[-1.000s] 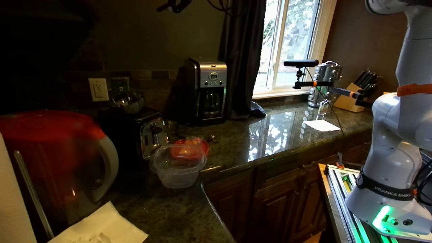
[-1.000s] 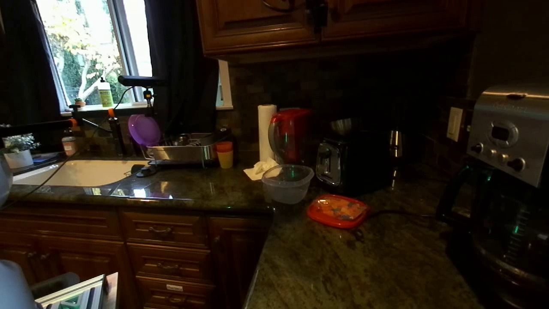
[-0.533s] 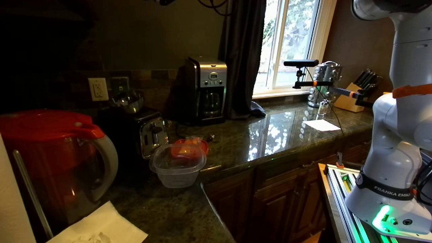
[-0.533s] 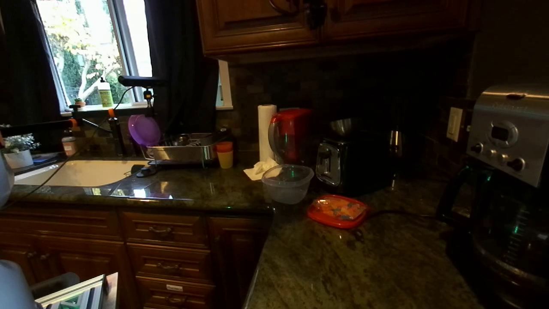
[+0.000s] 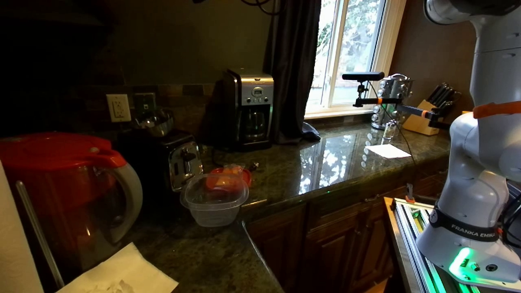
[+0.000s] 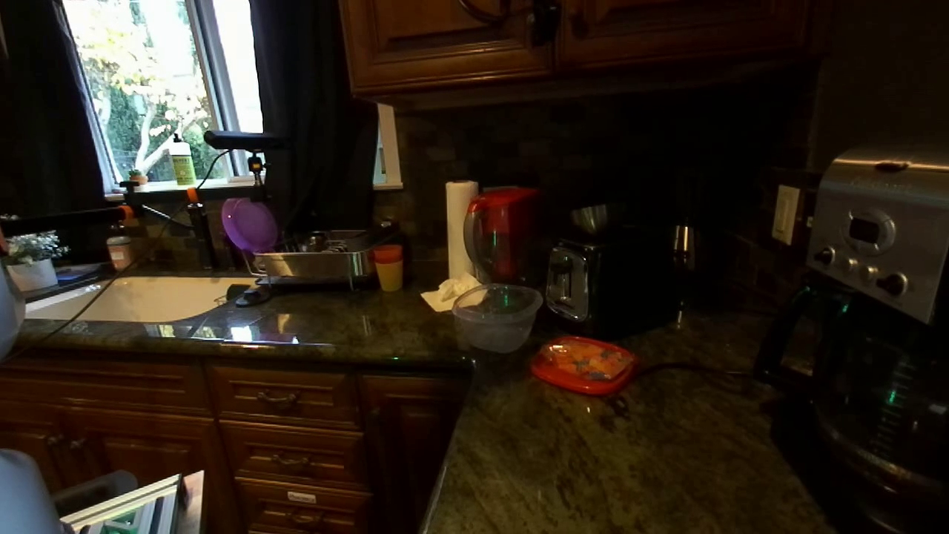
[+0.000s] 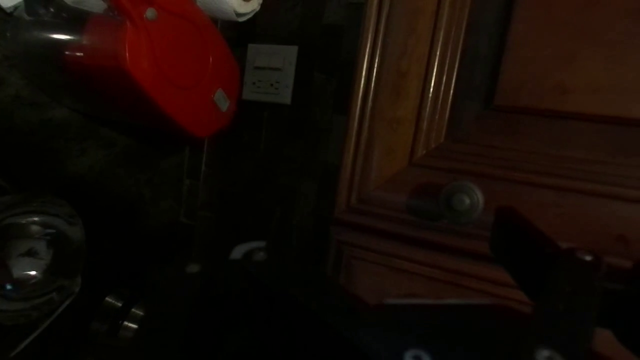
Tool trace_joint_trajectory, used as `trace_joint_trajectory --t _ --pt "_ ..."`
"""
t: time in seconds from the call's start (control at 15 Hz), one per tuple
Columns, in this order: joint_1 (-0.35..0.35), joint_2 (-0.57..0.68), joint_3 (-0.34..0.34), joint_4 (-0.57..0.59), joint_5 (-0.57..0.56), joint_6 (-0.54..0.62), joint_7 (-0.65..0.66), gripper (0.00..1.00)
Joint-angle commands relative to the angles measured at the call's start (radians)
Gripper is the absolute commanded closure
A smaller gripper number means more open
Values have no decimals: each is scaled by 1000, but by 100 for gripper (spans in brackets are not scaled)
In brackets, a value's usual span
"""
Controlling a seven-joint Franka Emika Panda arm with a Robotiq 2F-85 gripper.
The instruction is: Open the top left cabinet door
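Note:
The upper left cabinet door (image 6: 437, 44) is brown wood and looks closed, flush with the door (image 6: 667, 30) beside it. In the wrist view the door (image 7: 570, 65) fills the upper right. Its round metal knob (image 7: 461, 202) sits near the door's corner. My gripper (image 7: 380, 240) is dark; one finger shows right of the knob and the other is almost lost in shadow at the left. The jaws look apart, with nothing between them. In an exterior view the gripper (image 6: 546, 22) hangs in front of the seam between the doors. Contact with the knob cannot be seen.
Below the cabinets stand a red pitcher (image 6: 511, 230), a black toaster (image 6: 615, 274) with a metal bowl (image 6: 593, 217) on top, and a paper towel roll (image 6: 461, 230). A clear tub (image 6: 497, 319) and red lid (image 6: 584, 365) lie on the counter. A coffee maker (image 5: 252, 110) stands nearby.
My gripper has risen slightly in front of the cabinets. The upper arm has shifted a little left in an exterior view. The doors have not visibly moved.

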Motion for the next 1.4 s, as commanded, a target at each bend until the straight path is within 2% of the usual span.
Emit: trace_joint_trajectory --t 0.0,0.47,0.67,0.8,0.93,1.2,1.33 --pt "0 0 0 0 1 0 0 0" --pt "0 0 0 0 1 0 0 0" --pt "-2 16 2 15 -25 17 107 0" --pt "-7 31 -3 36 -47 -22 190 0" --pt "-11 49 1 54 -26 -41 266 0" --pt "-16 102 29 112 107 -18 255 0" --pt "-18 128 48 137 200 -15 207 0"
